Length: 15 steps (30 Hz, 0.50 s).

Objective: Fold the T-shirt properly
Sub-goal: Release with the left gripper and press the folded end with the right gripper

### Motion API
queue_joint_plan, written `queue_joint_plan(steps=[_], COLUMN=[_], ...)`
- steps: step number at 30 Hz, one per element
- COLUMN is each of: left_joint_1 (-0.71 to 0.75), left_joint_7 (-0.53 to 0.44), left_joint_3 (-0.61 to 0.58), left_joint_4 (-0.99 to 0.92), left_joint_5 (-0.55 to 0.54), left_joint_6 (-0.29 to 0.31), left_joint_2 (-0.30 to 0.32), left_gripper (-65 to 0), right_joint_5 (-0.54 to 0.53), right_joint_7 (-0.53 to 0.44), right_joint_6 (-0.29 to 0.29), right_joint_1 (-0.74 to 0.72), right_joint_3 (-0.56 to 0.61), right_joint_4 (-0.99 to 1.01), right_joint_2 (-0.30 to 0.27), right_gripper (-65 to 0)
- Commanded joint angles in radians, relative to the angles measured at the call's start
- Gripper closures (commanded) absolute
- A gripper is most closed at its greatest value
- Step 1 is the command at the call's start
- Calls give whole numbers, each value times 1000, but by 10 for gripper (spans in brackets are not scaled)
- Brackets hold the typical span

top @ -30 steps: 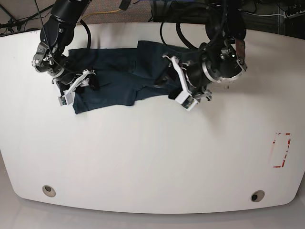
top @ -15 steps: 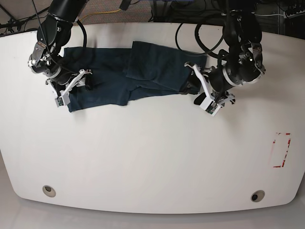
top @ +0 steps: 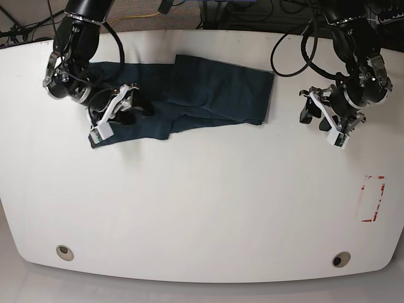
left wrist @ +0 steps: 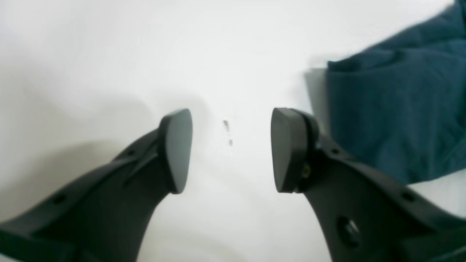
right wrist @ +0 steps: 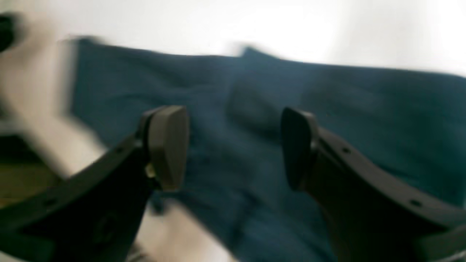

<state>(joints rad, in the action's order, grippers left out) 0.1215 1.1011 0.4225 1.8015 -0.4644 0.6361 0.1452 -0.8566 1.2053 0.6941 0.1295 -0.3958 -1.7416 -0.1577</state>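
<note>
Table: a white surface (top: 202,208) with rounded near corners, filling most of the base view. A round metal-rimmed hole (top: 64,252) sits at the near-left corner and another hole (top: 341,259) at the near-right corner. Red marks (top: 381,199) lie by the right edge, toward the near-right corner.

Left arm: dark with white parts (top: 363,69), reaching in over the far-right corner.

Right arm: also dark and white (top: 76,57), reaching in over the far-left corner.

Shirt: dark teal cloth (top: 221,88), lying along the far edge of the table, from near the far-left corner to right of the middle. Its right part is a smooth, folded panel with a straight outer side; the middle is creased, and the left part is partly hidden by the right arm.

Left gripper: fingers apart (left wrist: 231,151), nothing between them but a view of the white table; it is well to the right of the shirt.

Right gripper: fingers apart (right wrist: 235,149), over the shirt's left part, gripping nothing; its wrist view is blurred.
</note>
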Motion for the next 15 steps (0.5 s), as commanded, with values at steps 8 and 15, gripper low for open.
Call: queue_joint_plan(steps=[8,15], left_joint_1=[-4,11], left_joint_7=[-22,-22], left_joint_3=[19,17], left_joint_4=[14,14], left_joint_5=[-15,-15], left_joint_6=[3,3], left_joint_2=[12,8], left_gripper=[-311,-311], right_joint_5=[-23,155], right_joint_7=[-17,-18], right_joint_6=[4,4], right_joint_1=[-1,-21], right_joint_3=[196,252], right_joint_4=[-18,-18], right_joint_2=[-7,7], right_gripper=[-384,-380])
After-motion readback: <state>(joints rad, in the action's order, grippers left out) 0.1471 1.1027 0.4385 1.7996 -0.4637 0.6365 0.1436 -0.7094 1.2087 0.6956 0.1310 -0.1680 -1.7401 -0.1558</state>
